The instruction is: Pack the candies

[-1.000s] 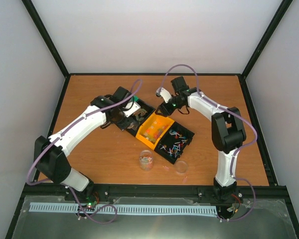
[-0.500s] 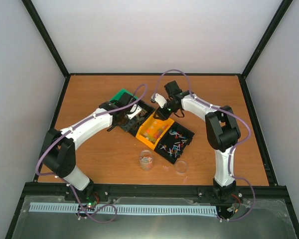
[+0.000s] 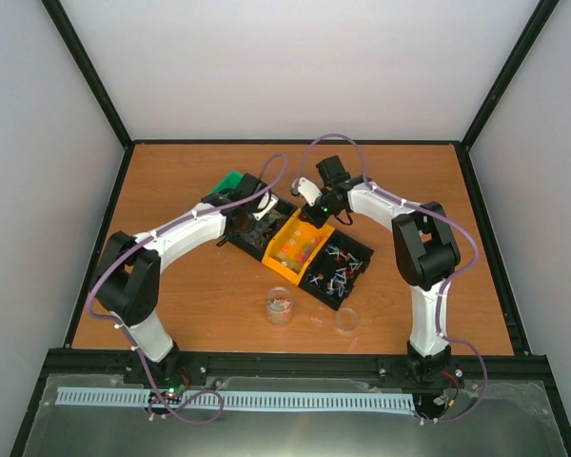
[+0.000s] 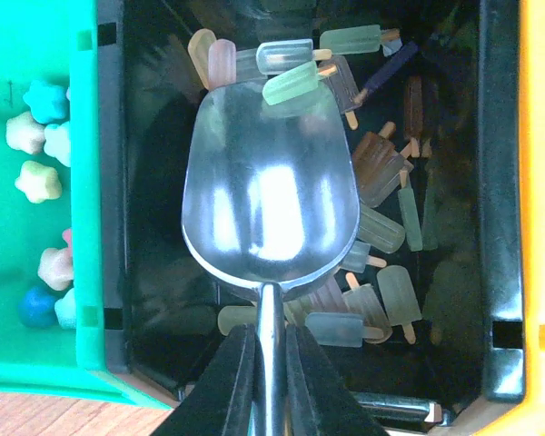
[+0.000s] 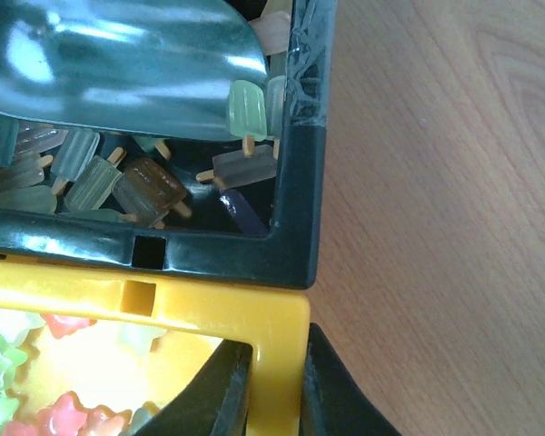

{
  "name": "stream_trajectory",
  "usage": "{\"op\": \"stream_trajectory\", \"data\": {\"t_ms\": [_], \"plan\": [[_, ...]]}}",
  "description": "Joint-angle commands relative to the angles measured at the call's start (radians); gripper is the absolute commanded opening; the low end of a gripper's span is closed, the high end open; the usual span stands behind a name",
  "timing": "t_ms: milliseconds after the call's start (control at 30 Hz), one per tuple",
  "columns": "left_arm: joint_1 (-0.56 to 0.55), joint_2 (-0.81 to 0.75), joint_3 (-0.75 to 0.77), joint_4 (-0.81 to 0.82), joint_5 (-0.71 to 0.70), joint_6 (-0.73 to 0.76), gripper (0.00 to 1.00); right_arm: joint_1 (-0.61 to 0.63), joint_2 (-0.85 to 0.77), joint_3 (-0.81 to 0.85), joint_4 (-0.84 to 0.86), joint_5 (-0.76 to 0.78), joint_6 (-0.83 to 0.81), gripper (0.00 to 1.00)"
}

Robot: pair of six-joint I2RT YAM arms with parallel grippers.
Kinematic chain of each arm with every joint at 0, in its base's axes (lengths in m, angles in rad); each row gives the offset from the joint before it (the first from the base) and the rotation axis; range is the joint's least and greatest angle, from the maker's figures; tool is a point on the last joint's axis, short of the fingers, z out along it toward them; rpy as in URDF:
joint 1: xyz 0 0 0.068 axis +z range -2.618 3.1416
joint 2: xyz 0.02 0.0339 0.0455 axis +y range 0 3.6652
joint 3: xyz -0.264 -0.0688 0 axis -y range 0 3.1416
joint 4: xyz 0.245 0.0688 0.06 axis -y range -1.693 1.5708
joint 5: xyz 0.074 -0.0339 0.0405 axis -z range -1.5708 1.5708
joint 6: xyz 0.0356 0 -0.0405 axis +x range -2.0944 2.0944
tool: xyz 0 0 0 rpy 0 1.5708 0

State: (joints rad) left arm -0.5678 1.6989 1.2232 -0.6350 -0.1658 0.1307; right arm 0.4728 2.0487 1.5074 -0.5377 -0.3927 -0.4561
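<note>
Scoop (image 4: pixel 268 200), handle pinched by left gripper (image 4: pixel 271 331), over black bin (image 4: pixel 495 182) of popsicle candies (image 4: pixel 381 173); green bin (image 4: pixel 86 182) left.

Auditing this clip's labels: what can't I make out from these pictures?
- Left wrist: the scoop hides part of the candies; the green bin is cut off at the left edge.
- Top view: contents of the jar are too small to identify.
- Right wrist: the yellow bin runs off the bottom and left edges.
</note>
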Motion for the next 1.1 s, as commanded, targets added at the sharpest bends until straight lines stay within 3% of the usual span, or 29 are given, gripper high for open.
{"op": "stream_trajectory", "data": {"t_ms": [0, 300, 533, 733, 1067], "plan": [[0.003, 0.069, -0.026, -0.004, 0.089, -0.038, 0.01, 0.018, -0.021, -0.081, 0.032, -0.067, -0.095, 0.03], [0.005, -0.05, -0.245, 0.378, 0.27, 0.039, 0.01, 0.015, -0.035, -0.103, 0.037, -0.061, -0.104, 0.03], [0.037, -0.113, -0.307, 0.507, 0.344, -0.049, 0.01, 0.007, -0.036, -0.099, 0.049, -0.048, -0.074, 0.03], [0.051, -0.175, -0.381, 0.592, 0.387, -0.035, 0.01, -0.004, -0.029, -0.09, 0.048, -0.048, -0.054, 0.03], [0.232, -0.243, -0.483, 0.739, 0.545, -0.153, 0.01, -0.036, -0.014, -0.075, 0.036, -0.071, -0.03, 0.03]]}}
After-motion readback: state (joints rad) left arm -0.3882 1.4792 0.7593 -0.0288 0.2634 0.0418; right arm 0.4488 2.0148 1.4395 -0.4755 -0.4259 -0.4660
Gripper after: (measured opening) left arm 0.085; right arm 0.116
